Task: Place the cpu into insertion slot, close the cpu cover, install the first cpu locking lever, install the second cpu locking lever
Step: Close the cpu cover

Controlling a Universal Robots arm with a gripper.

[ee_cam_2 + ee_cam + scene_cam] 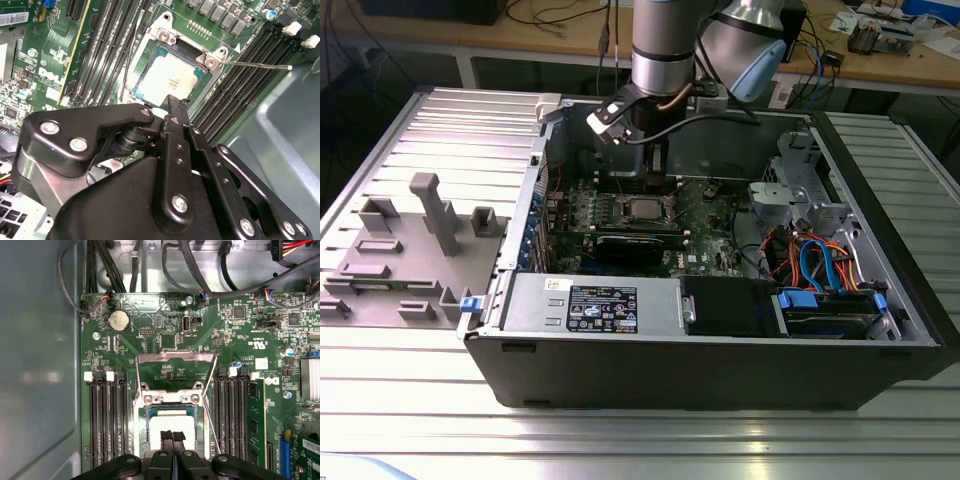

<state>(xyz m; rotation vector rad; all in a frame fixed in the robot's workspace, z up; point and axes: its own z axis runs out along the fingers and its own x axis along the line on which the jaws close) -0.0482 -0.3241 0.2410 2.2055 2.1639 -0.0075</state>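
The small, flat, silver-grey square cpu (170, 421) lies in the dark, silver-rimmed insertion slot (139, 422). The slot sits mid-board on the green circuit board (150, 337), between long black memory slots (107, 420). The thin silver frame of the cpu cover (175, 357) stands raised open. The black tool (172, 436) is just over the chip, fingertips pressed together.

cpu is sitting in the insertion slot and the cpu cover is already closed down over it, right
No. The cpu does sit in the insertion slot, but the cpu cover is not closed: the first wrist view shows it swung open, off the socket.
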